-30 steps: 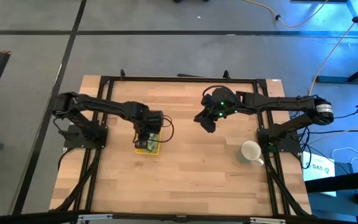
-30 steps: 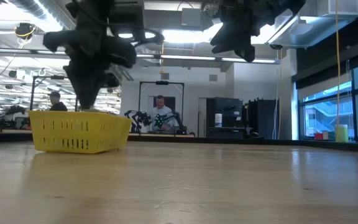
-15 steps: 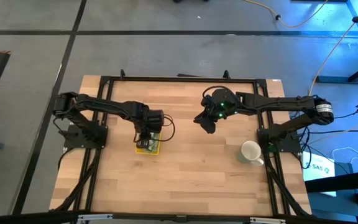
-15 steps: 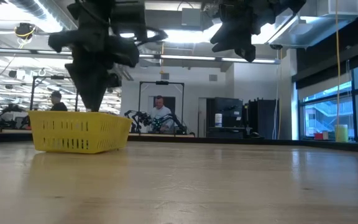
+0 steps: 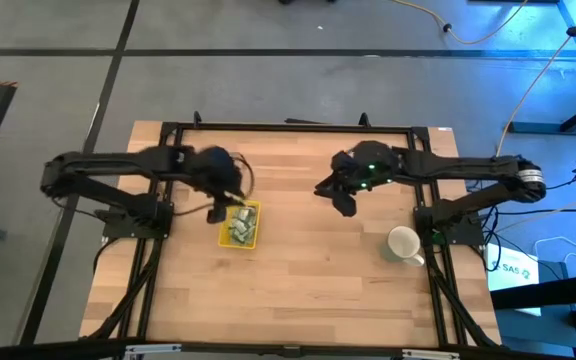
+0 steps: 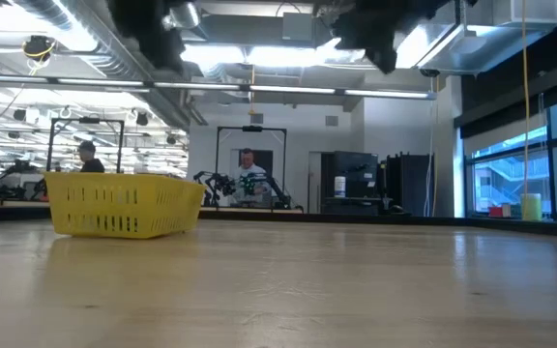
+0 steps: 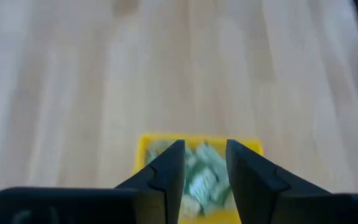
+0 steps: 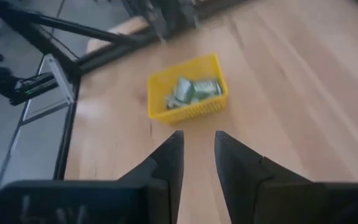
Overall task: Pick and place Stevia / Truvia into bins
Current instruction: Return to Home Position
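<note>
Sachets (image 8: pixel 191 89): piled in yellow tray (image 8: pixel 188 112).
Left pincer (image 7: pixel 205 171): held spread, empty, above tray.
Right pincer (image 8: pixel 197 158): held spread, empty, well apart.

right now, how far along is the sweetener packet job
Done: green and white sachets lie piled in the yellow tray, and no loose ones show on the table. In hand: nothing; the left tool, raised beside the tray, and the right tool, mid-table, are both open and empty. Left: seemingly only the return home.
</note>
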